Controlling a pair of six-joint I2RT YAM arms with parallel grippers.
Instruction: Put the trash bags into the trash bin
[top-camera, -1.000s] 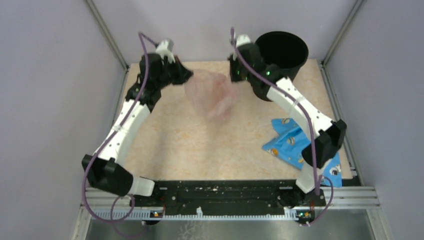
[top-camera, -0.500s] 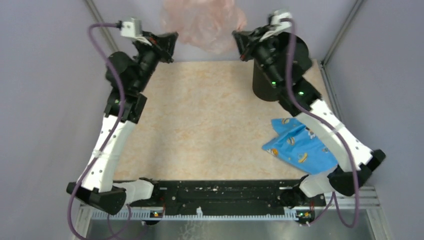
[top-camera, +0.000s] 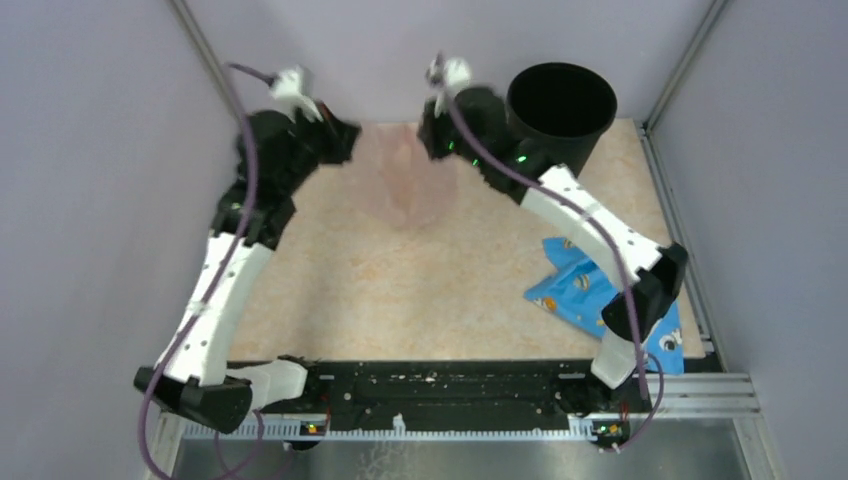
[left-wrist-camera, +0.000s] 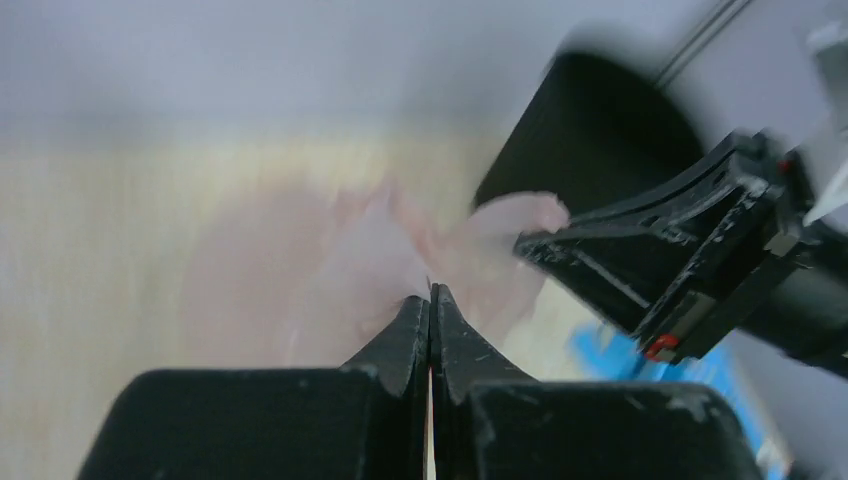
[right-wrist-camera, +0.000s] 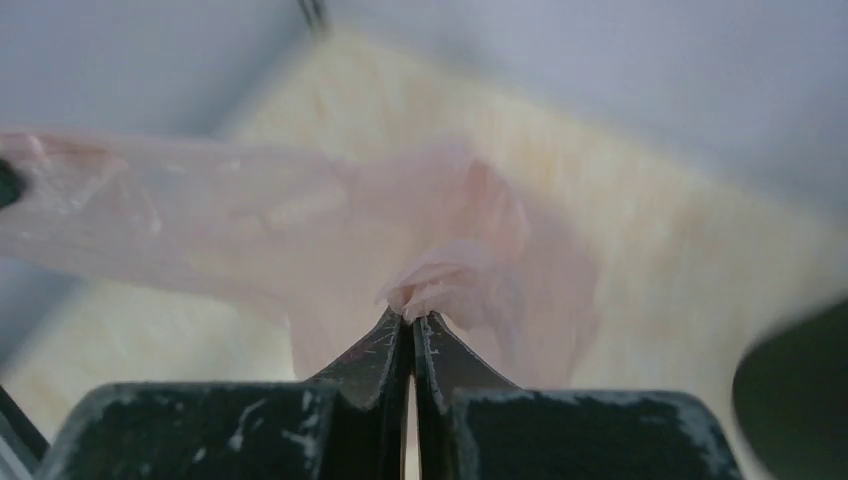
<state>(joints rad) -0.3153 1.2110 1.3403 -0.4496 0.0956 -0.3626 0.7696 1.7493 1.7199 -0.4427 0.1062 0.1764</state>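
Note:
A thin translucent pale-pink trash bag (top-camera: 400, 180) hangs stretched between both grippers at the back of the table, blurred by motion. My left gripper (top-camera: 345, 140) is shut on its left edge; the film (left-wrist-camera: 330, 270) spreads beyond the closed fingertips (left-wrist-camera: 431, 292). My right gripper (top-camera: 428, 135) is shut on the bag's right edge, with a bunched fold (right-wrist-camera: 440, 280) pinched at its tips (right-wrist-camera: 410, 318). The round black trash bin (top-camera: 560, 110) stands upright at the back right, just right of the right gripper; its side (left-wrist-camera: 590, 130) shows in the left wrist view.
A blue patterned packet (top-camera: 600, 295) lies on the table at the right, partly under the right arm. Grey walls and metal frame posts (top-camera: 215, 75) close in the back and both sides.
Both grippers had lifted the bag high against the back wall half a second ago; they have now dropped back down with it, and the bag hangs well above the table left of the bin.

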